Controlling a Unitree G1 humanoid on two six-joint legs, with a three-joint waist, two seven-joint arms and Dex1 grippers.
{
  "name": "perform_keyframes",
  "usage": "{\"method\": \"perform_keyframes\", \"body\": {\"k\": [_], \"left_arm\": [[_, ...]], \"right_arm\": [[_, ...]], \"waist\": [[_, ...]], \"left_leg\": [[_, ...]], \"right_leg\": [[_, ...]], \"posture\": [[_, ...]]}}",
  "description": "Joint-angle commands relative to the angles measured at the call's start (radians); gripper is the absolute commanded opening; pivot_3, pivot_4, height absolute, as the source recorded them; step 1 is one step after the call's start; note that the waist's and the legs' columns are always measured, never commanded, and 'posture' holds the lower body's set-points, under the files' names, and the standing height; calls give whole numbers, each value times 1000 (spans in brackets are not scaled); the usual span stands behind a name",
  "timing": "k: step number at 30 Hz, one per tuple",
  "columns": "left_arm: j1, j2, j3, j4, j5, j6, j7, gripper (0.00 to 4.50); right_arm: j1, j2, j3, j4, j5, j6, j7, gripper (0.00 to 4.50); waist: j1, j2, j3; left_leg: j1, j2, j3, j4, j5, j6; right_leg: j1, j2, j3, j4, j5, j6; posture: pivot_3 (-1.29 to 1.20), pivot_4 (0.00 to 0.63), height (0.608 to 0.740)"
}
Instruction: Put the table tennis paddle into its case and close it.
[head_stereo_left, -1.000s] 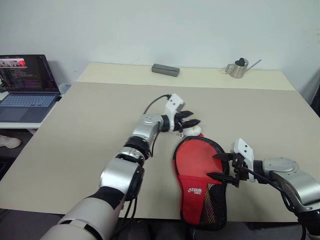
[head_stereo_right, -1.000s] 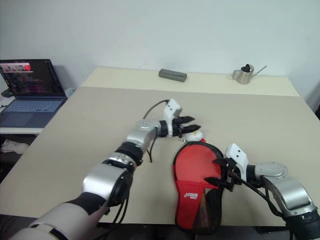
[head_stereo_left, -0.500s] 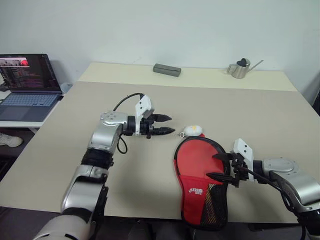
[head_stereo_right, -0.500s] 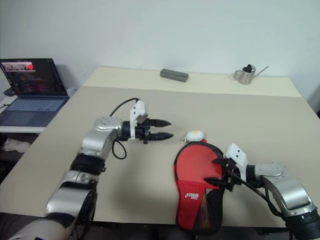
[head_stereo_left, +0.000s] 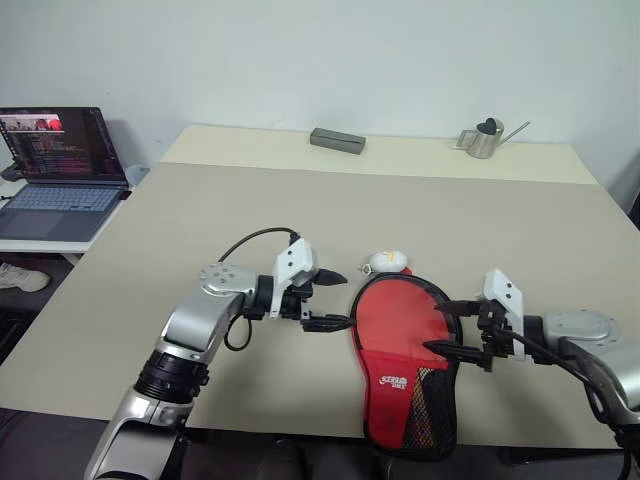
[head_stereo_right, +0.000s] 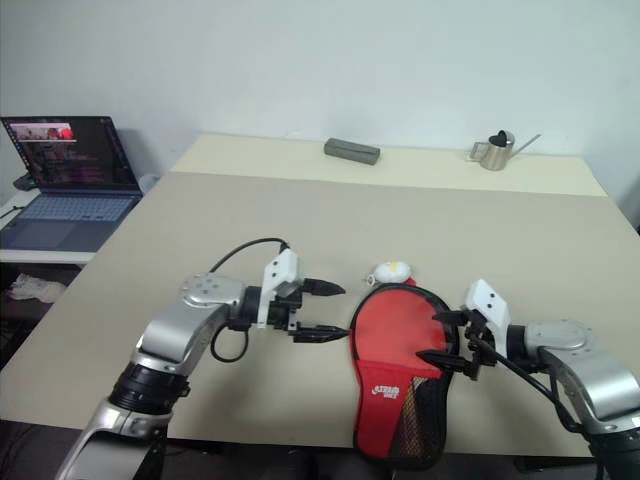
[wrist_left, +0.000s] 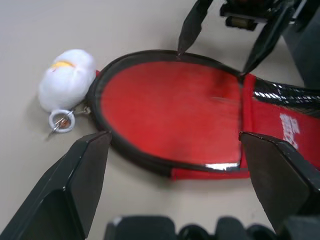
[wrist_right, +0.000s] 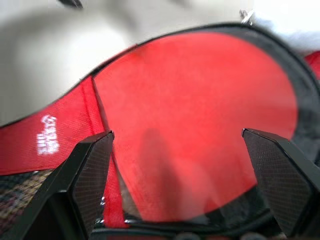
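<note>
The case (head_stereo_left: 390, 395) lies flat near the table's front edge, its red logo panel and black mesh towards me. The table tennis paddle (head_stereo_left: 395, 320) shows its round red face inside the case's black zip edge; its handle is hidden under the panel. A white plush charm (head_stereo_left: 385, 262) rests at the case's far end. My left gripper (head_stereo_left: 345, 300) hovers open just left of the case, pointing at it, empty. Over the case's right edge my right gripper (head_stereo_left: 440, 325) is also open and empty. The left wrist view shows the paddle face (wrist_left: 170, 115) and the charm (wrist_left: 67, 77).
A grey box (head_stereo_left: 337, 140) and a small metal watering can (head_stereo_left: 480, 138) stand at the table's far edge. An open laptop (head_stereo_left: 55, 165) sits on a side table to the left. The case's near end sticks out slightly past the front table edge (head_stereo_left: 300, 432).
My left gripper drew back from the white charm towards me, came beside the case's left edge and spread its fingers wider. The right gripper shifted slightly up and to the right.
</note>
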Motion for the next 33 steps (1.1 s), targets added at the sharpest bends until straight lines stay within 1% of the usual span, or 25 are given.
{"method": "perform_keyframes", "body": {"k": [1,5,8,15,21,24,29,33], "left_arm": [[-1,-16,-37,-57,12,-13,44,4470],[-31,-51,-100,-29,34,-28,71,4470],[-56,-85,-145,16,57,-53,83,4470],[-80,-171,-221,139,108,-111,114,4470],[-36,-215,-275,241,166,-180,150,4470],[-19,-218,-284,263,186,-200,160,4470],[-10,-229,-277,275,189,-199,178,4470],[-7,-247,-271,283,190,-199,203,4470]], "right_arm": [[-14,-55,-108,-36,79,38,35,4500],[-29,-108,-188,11,107,55,47,4500],[-39,-131,-212,37,105,51,50,4500],[-66,-133,-223,37,119,55,24,4500],[-110,-121,-215,47,128,56,-7,4500],[-175,-102,-195,75,125,55,-28,4500],[-381,-38,-68,207,46,20,-55,4500],[-538,44,47,334,-18,-4,-36,4500]], "waist": [[0,0,0],[0,0,0],[0,0,0],[-1,2,-1],[-1,3,-1],[-1,4,-2],[-5,6,-3],[-3,7,-3]], "left_leg": [[0,0,0,0,0,0],[0,0,0,0,0,0],[1,0,0,0,0,0],[1,0,0,0,0,0],[2,-1,1,0,0,0],[4,-1,1,0,0,0],[13,-1,3,-1,0,1],[13,-1,3,-1,0,1]], "right_leg": [[0,0,0,0,0,0],[1,0,0,0,0,0],[1,0,1,-1,0,0],[1,0,1,-1,0,0],[1,0,2,-1,0,0],[4,0,2,-1,0,0],[10,0,4,-1,0,0],[10,0,5,-2,0,0]], "posture": [[0,150,740],[0,150,740],[0,150,740],[0,150,740],[0,150,740],[0,150,740],[0,150,740],[0,150,740]]}}
